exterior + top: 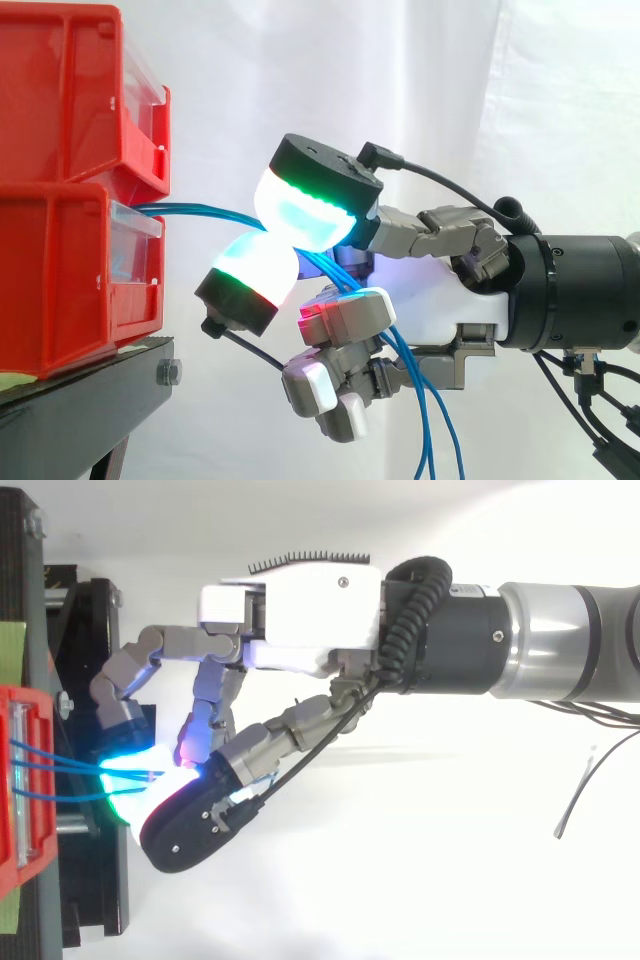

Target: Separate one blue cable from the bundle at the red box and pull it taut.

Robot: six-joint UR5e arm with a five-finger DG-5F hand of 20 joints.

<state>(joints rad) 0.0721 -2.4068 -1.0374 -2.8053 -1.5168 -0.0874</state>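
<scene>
Two red bins are stacked at the left on a black stand (pixel 90 400). A bundle of thin blue cables (pixel 190 211) leaves the gap above the lower red box (pixel 60 290) and runs right. My hand (pixel 450 300) reaches in from the right, and two glowing fingertips (pixel 300 210) pinch the cables from above and below, a short way off the box front. Behind the pinch the cables hang slack past the palm to the bottom edge. In the top view three blue cables (pixel 60 765) fan from the box (pixel 15 780) and converge at the pads of my hand (pixel 300 610).
The upper red bin (pixel 60 100) juts out just above the cables' exit. The stand's edge and a bolt (pixel 168 373) lie below the lower fingertip. A white curtain hangs behind everything, with open room to the right of the stand.
</scene>
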